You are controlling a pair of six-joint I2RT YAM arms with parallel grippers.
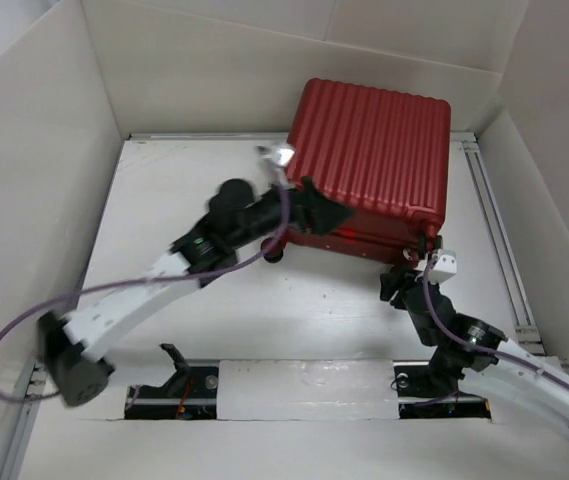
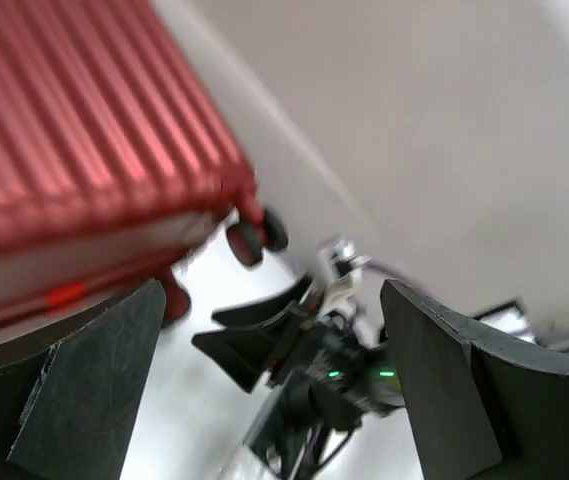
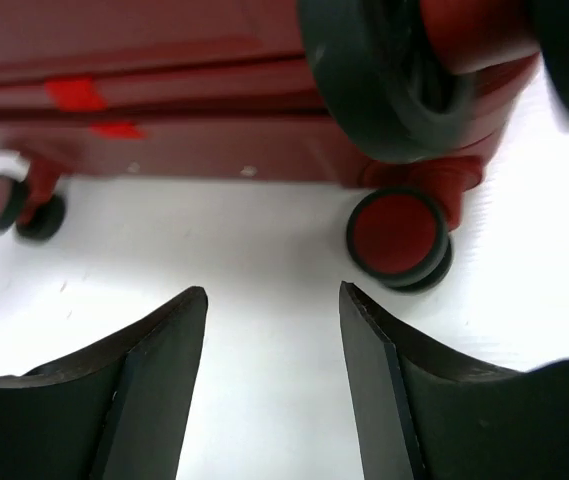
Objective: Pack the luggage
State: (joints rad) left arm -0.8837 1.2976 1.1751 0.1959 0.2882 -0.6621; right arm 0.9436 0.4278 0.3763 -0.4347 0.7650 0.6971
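Observation:
The luggage [image 1: 374,150] is a red ribbed suitcase lying shut at the back right, so its lining is hidden. My left gripper [image 1: 329,212] is open and empty at the suitcase's near left side. In the left wrist view the ribbed shell [image 2: 84,120] fills the upper left, with a dark wheel [image 2: 249,238] below it, and the left gripper [image 2: 274,380] holds nothing. My right gripper [image 1: 404,275] is open and empty just in front of the suitcase's near right corner. In the right wrist view the right gripper [image 3: 272,295] stands over bare table, with the suitcase's edge [image 3: 164,90] and a red-hubbed wheel [image 3: 399,232] beyond it.
White cardboard walls [image 1: 34,150] enclose the white table [image 1: 184,190] on the left, back and right. A metal rail [image 1: 499,240] runs along the right side. My right arm [image 2: 334,370] shows between the left gripper's fingers. Another wheel pair [image 3: 19,205] sits at the suitcase's near left corner.

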